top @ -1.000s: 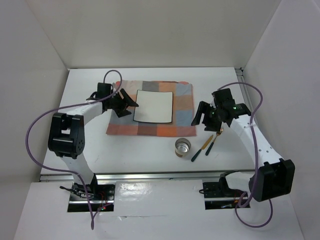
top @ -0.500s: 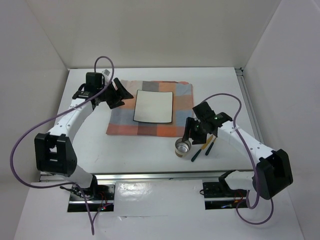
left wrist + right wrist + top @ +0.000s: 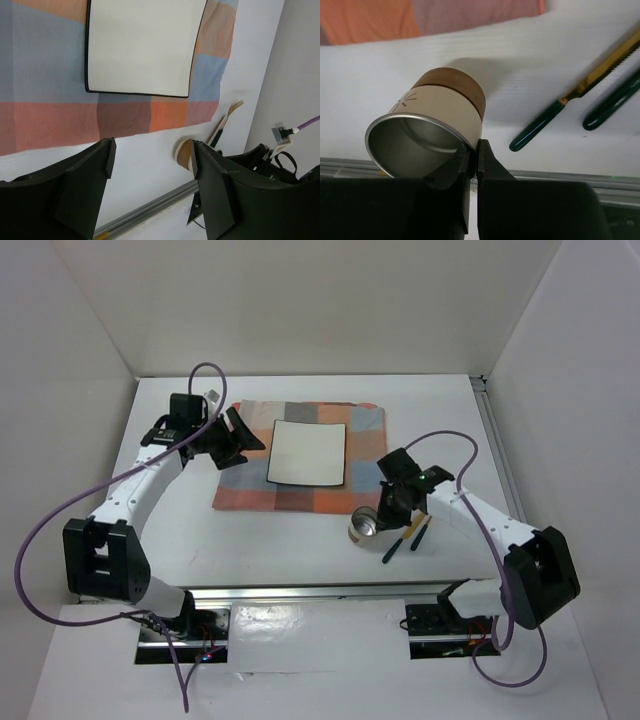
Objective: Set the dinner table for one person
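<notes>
One wall of the cup (image 3: pixel 435 107) is pinched at its rim by the right gripper (image 3: pixel 472 147). Tilted so over the dinner table (image 3: pixel 290 540), the cup could be twisted loose onto the knife (image 3: pixel 555 112). The left gripper (image 3: pixel 152 150) is spread over the cloth (image 3: pixel 50 115).

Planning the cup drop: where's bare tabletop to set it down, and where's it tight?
Free: the near-left table strip between the cloth and the front edge, left of the cup; also the stretch right of the cloth to the right edge. Crowded: near right, where the right gripper pinches the cup beside knife and fork.
</notes>
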You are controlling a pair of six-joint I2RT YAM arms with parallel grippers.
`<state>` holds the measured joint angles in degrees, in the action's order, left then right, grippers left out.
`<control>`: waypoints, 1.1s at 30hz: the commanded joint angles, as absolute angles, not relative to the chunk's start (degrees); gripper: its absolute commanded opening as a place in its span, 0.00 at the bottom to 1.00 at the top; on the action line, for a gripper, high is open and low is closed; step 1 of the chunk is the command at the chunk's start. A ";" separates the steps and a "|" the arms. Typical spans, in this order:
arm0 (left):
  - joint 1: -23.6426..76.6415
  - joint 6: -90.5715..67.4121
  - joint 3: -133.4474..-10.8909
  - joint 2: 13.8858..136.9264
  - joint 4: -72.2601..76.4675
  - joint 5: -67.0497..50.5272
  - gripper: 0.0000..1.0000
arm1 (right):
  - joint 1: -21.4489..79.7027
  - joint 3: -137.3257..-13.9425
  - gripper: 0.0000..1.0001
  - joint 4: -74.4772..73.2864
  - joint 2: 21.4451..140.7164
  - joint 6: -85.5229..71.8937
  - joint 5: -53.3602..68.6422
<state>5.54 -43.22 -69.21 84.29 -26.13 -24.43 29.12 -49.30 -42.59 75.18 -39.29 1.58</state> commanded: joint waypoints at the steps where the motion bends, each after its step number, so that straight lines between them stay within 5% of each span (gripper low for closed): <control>1: 5.71 -41.57 -71.80 81.21 -27.60 -26.80 0.79 | 29.79 -60.86 0.00 -49.47 72.95 -41.40 -6.49; 5: 5.71 -41.04 -72.42 78.32 -29.79 -26.19 0.79 | 26.12 -74.77 0.00 -52.20 76.53 -35.26 -10.90; 20: 5.71 -39.29 -69.97 73.92 -34.45 -23.47 0.77 | 15.74 -127.94 0.00 -48.43 124.97 -24.61 -11.88; 33: 5.71 -38.76 -67.07 70.84 -35.07 -22.68 0.77 | 11.69 -126.12 0.02 -42.98 136.31 -25.22 -5.27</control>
